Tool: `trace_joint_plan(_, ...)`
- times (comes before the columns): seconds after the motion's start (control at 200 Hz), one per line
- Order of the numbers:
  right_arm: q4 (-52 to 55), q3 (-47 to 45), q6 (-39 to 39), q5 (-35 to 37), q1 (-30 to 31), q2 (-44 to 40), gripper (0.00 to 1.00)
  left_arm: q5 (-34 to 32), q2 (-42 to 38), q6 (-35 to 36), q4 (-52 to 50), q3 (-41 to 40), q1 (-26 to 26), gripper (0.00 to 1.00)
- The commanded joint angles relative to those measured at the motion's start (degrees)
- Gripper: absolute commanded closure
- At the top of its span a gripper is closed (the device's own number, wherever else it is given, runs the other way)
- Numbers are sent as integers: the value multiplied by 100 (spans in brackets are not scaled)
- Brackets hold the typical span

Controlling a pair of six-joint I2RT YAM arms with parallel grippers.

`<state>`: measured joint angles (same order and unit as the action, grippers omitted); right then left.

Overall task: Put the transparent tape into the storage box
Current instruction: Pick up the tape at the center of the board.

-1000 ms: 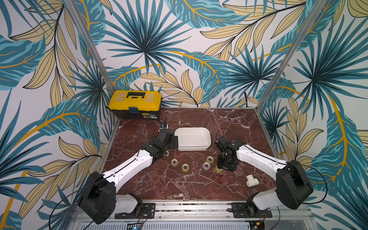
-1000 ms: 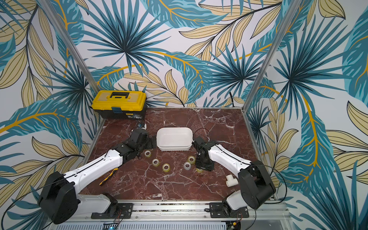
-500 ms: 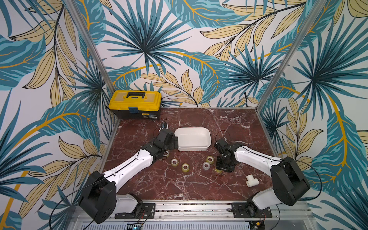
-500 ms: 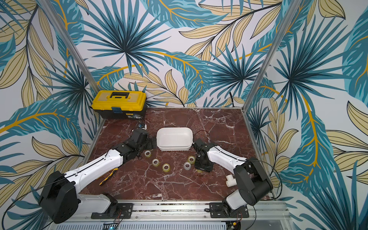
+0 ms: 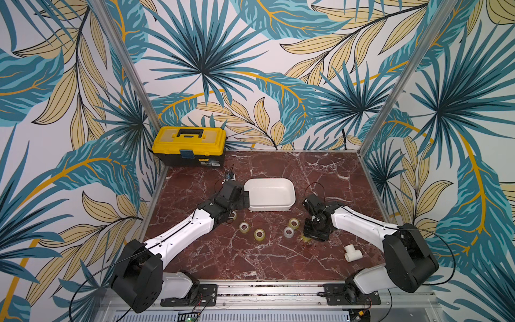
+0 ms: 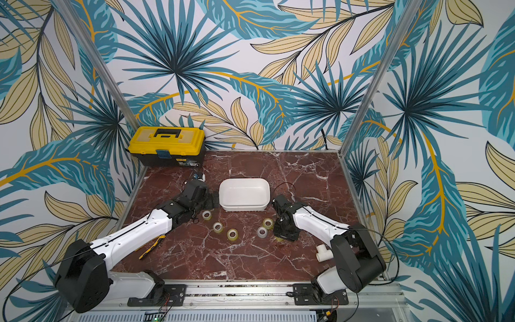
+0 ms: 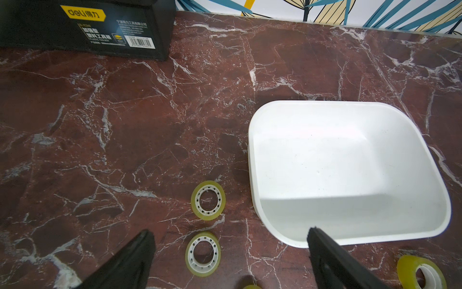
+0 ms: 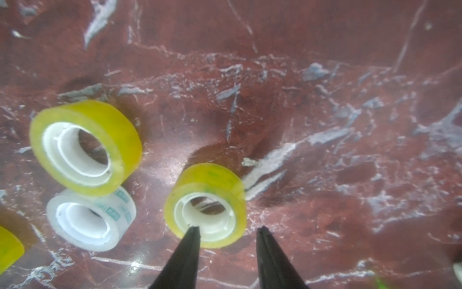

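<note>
The storage box (image 5: 269, 193) (image 6: 244, 194) is a shallow white tub, empty inside. Several small rolls of transparent tape lie in front of it, such as a yellowish roll (image 5: 259, 234) and a greyer roll (image 5: 288, 232). My left gripper (image 7: 231, 240) stands wide open by the box's (image 7: 350, 175) left end, over a flat roll (image 7: 203, 254); one finger overlaps the rim. My right gripper (image 8: 227, 229) (image 5: 310, 237) points down at a yellowish roll (image 8: 207, 205). It is partly open, one fingertip at the core's inner edge, the other outside the roll with a gap.
A yellow-and-black toolbox (image 5: 189, 146) stands at the back left corner. A white T-shaped pipe fitting (image 5: 352, 253) lies front right beside the right arm. A yellow-and-black tool (image 6: 152, 246) lies by the left forearm. Metal posts and walls bound the marble table.
The right arm has shifted slightly over its roll and its jaws have narrowed a little. The left arm and the rolls have not moved.
</note>
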<state>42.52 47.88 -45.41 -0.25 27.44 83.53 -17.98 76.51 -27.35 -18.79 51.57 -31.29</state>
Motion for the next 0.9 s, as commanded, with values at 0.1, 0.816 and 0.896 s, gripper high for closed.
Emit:
trace_joint_plan(0.1,226,126,66,139,-38,-231,58,-5,-46,3,50,239,26,0)
trace_joint_plan(0.816,-594,-387,106,111,-167,483,93,-96,-81,9,64,161,26,0)
trace_joint_plan(0.896,-364,-226,192,183,-167,361,100,-131,-123,45,64,128,19,0)
